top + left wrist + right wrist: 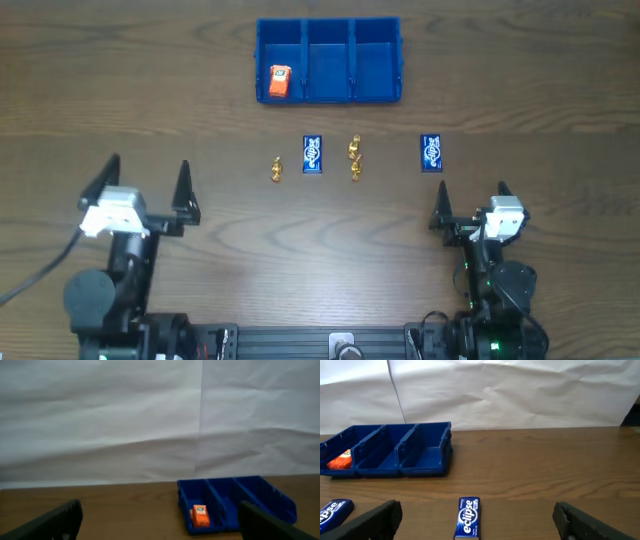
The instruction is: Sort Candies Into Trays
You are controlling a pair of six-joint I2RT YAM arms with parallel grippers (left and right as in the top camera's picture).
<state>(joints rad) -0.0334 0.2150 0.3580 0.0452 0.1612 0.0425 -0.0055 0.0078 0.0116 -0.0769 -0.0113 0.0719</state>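
While both arms sit low by their bases, the left claw (147,182) holds nothing and its two fingers are spread wide, and the right claw (471,200) is the same. The blue tray (304,60) is at the far side of the table (560,100), with an orange candy (279,82) in its left box. Between tray and claws lie a lone gold candy (277,168), a middle blue pack (312,154), a pair of gold candies (355,150) close together, and a right blue pack (431,152).
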